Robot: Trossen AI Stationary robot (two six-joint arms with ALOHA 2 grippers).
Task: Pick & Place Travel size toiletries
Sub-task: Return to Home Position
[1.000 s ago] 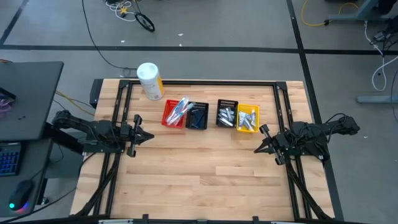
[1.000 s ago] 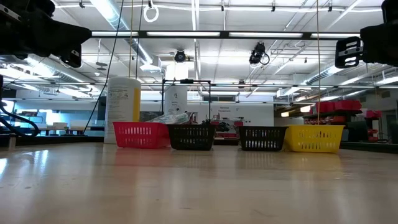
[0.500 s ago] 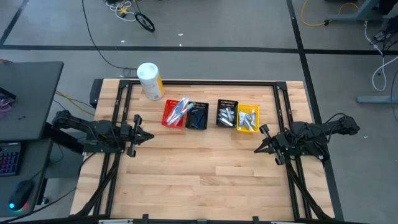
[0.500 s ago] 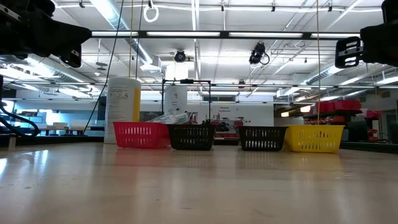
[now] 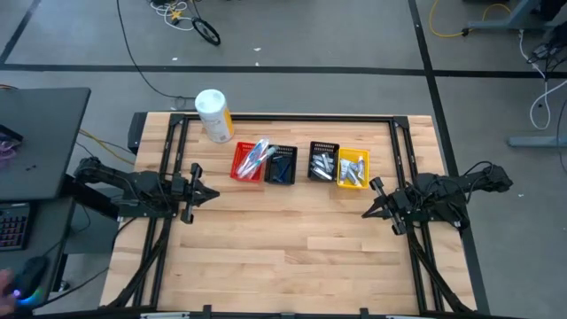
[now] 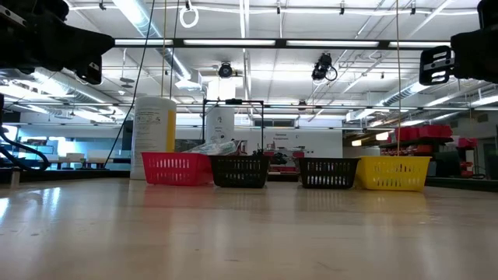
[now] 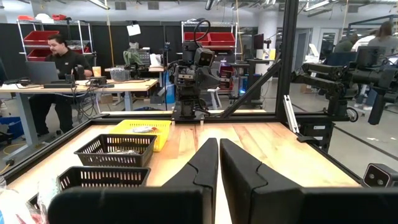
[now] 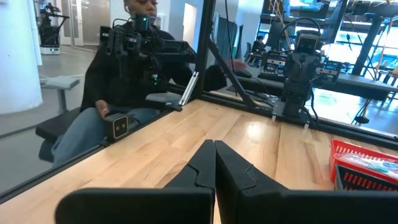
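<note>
The travel size toiletries lie in a row of small bins at the table's far middle. Blue-and-white pieces (image 5: 256,154) fill the red bin (image 5: 241,168), and white tubes lie in the right-hand black bin (image 5: 323,162) and the yellow bin (image 5: 353,168). A second black bin (image 5: 283,166) stands between them. My left gripper (image 5: 214,194) hovers shut at the table's left side, pointing level toward the right. My right gripper (image 5: 365,213) hovers shut at the right side, pointing left. Both are well short of the bins and hold nothing.
A big white-and-yellow cylinder (image 5: 213,115) lies at the far left corner, behind the red bin (image 6: 177,168). Bare wood spans the table's near half (image 5: 283,257). A dark frame rail (image 5: 283,116) edges the table. A seated person (image 8: 118,106) shows beyond the left side.
</note>
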